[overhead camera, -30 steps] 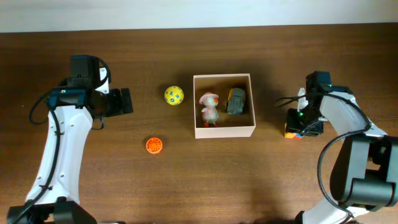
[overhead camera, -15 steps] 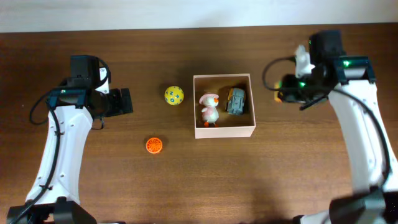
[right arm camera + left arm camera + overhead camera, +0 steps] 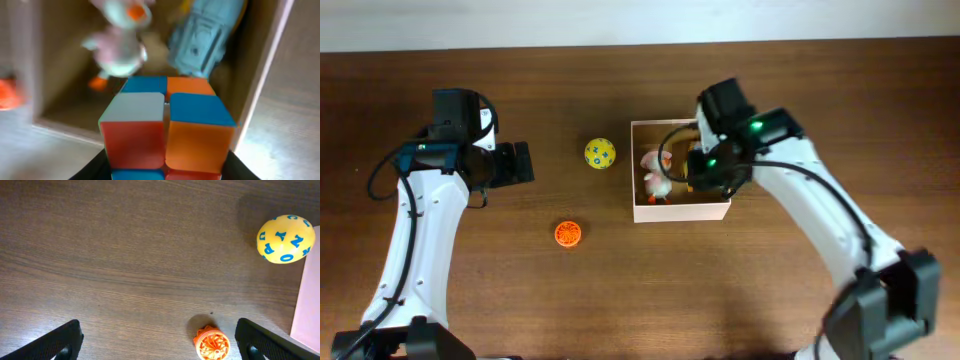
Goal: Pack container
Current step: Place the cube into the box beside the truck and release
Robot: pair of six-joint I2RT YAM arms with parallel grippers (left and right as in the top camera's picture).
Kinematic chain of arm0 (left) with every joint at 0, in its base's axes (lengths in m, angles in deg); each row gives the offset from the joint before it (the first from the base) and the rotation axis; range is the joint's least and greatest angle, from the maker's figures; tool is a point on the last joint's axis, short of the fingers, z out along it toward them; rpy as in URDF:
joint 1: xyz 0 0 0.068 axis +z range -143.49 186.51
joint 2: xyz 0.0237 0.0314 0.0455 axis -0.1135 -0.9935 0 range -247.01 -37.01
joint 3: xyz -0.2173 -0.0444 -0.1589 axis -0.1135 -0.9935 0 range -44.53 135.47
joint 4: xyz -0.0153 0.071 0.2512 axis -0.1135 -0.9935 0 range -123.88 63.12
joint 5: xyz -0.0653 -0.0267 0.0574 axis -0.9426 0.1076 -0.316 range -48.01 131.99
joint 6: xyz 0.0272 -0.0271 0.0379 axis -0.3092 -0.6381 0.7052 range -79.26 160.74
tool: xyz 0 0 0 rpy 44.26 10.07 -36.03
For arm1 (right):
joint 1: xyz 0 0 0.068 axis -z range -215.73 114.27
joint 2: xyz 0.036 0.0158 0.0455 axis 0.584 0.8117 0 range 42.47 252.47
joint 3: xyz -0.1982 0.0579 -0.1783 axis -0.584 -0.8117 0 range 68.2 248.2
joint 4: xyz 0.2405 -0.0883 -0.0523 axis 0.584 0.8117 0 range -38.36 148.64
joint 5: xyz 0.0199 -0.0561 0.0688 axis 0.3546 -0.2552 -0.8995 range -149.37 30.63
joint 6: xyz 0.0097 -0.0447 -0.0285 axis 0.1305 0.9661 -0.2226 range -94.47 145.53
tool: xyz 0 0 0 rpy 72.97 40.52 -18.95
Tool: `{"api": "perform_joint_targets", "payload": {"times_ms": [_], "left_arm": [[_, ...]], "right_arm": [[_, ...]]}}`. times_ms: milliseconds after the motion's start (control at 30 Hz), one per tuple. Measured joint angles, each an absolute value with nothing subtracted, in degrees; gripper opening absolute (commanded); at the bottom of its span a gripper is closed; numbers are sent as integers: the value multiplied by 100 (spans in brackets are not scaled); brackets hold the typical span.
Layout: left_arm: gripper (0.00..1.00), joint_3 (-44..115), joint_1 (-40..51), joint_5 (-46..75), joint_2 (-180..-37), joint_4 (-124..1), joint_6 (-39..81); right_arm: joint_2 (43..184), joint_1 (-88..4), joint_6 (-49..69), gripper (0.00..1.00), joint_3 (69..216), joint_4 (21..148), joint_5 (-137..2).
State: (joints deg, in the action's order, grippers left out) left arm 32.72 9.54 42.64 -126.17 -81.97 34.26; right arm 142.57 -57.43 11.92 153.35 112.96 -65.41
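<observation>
Right wrist view: the right fingers (image 3: 90, 174), dark and seen only at the lower edge, are closed on a multicoloured plastic puzzle cube (image 3: 167, 130) with white, blue, orange and red faces, which fills the space between them. Just beyond the cube lies the square, shallow, white-walled container (image 3: 272, 60) with a tan cardboard floor. Inside it, ahead and to the left of the fingers, is a blurred pink-and-white plastic duck figure (image 3: 120, 45). Ahead and to the right is a blue-grey toy vehicle (image 3: 205, 40), close to the duck.

Left wrist view: the left fingers (image 3: 60, 342) are spread wide with nothing between them, above the dark brown wooden counter (image 3: 125, 255). A small orange ridged disc (image 3: 212, 343) lies just ahead, nearer the right-hand finger. A yellow ball printed with blue letters (image 3: 285, 238) lies farther ahead and to the right, beside the container's pale wall.

Overhead view: the right arm (image 3: 790, 190) reaches over the container (image 3: 680, 212), hiding its right half. The ball (image 3: 600, 153) and disc (image 3: 567, 233) lie between the left fingers and the container.
</observation>
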Motion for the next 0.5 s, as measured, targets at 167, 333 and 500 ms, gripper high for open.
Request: {"api": "perform_joint_targets", "payload": {"times_ms": [167, 333, 500], "left_arm": [[99, 3272, 954, 4264, -12617, -8197, 3426], [99, 3272, 954, 4266, -12617, -8197, 3426], [99, 3272, 954, 4264, -12617, -8197, 3426]], "right_arm": [[14617, -5745, 1085, 43, 14900, 11038, -6500], [14648, -5745, 1055, 59, 14810, 10870, -6452], [14646, -5749, 1155, 66, 14834, 10730, -6434]]}}
